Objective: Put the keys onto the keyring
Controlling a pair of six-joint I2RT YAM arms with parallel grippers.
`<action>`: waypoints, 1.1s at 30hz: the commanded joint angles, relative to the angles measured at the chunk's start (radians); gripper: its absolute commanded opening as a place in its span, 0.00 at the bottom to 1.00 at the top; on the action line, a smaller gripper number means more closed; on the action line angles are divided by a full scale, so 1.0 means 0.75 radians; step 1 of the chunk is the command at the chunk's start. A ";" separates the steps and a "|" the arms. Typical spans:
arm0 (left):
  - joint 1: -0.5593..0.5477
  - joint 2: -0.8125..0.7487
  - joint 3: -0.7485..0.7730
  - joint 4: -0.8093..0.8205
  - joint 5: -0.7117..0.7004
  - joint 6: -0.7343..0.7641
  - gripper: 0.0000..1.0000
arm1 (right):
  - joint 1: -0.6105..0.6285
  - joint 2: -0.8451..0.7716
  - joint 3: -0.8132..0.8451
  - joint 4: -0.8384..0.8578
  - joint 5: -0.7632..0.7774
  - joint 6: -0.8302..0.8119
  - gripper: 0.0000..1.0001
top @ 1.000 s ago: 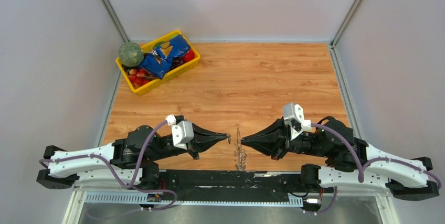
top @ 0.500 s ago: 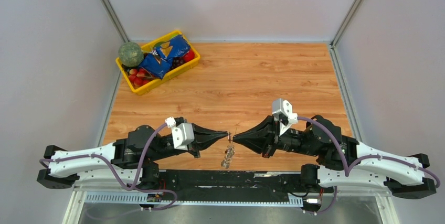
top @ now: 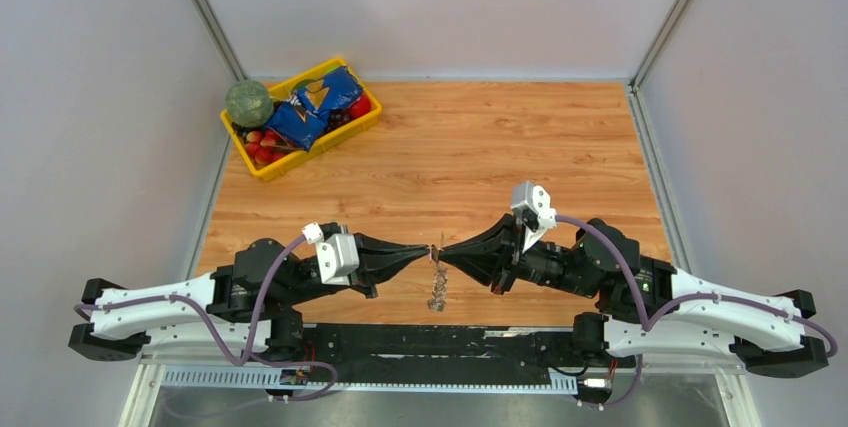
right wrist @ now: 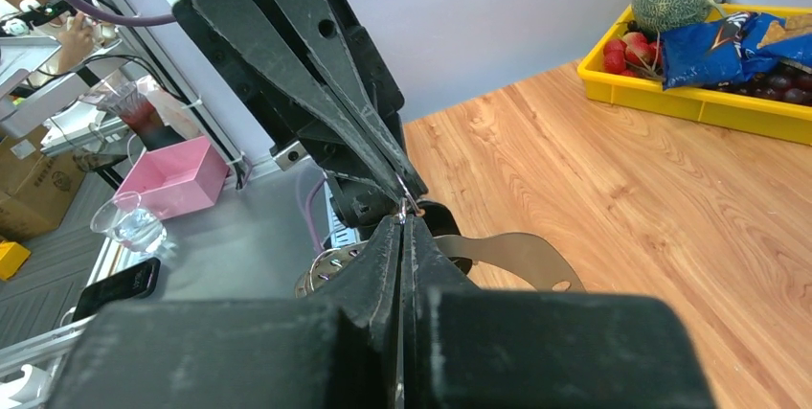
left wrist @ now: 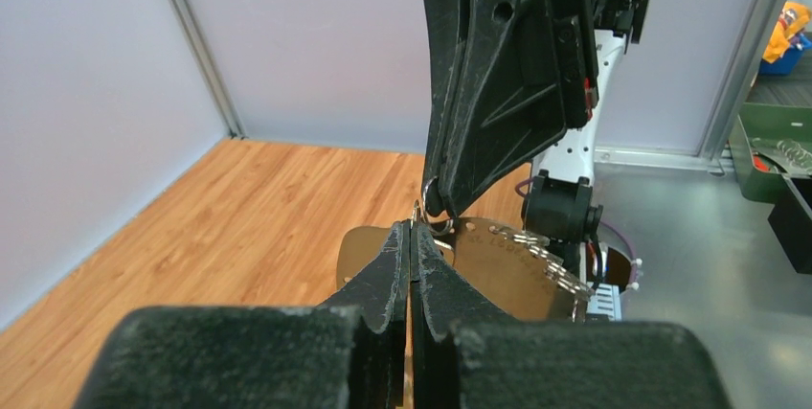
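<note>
The left gripper (top: 429,250) and right gripper (top: 445,250) meet tip to tip above the worktop (top: 480,157), jaws squeezed shut, the keyring (top: 438,269) and its keys (top: 437,297) dangling from the right one (what the left pinches I cannot tell), so one bump could shake it loose.

Arms: left arm (top: 150,309) and right arm (top: 720,312), white rear links, black joints and bases.
Cables: one purple cable (top: 266,287) looping back from each wrist.
Cameras: white boxy camera (top: 340,255) mounted just behind each tool.
Grippers: left gripper (top: 428,250) and right gripper (top: 442,251), matte black, scuffed, long wedge fingers tapering to thin tips, round holes in their sides.
</note>
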 commanded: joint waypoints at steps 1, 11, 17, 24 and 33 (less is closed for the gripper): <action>-0.006 -0.017 0.001 0.069 -0.011 0.029 0.00 | -0.003 0.003 0.017 0.100 0.037 0.029 0.00; -0.005 -0.017 -0.005 0.065 -0.009 0.029 0.00 | -0.003 -0.001 0.016 0.128 0.010 0.037 0.00; -0.005 -0.021 -0.007 0.066 -0.034 0.033 0.00 | -0.002 -0.006 0.016 0.128 -0.059 0.027 0.00; -0.005 -0.021 -0.007 0.066 -0.022 0.029 0.00 | -0.003 -0.008 0.019 0.128 -0.082 0.040 0.00; -0.005 -0.016 -0.005 0.061 0.000 0.027 0.00 | -0.004 0.003 0.028 0.146 0.013 0.051 0.00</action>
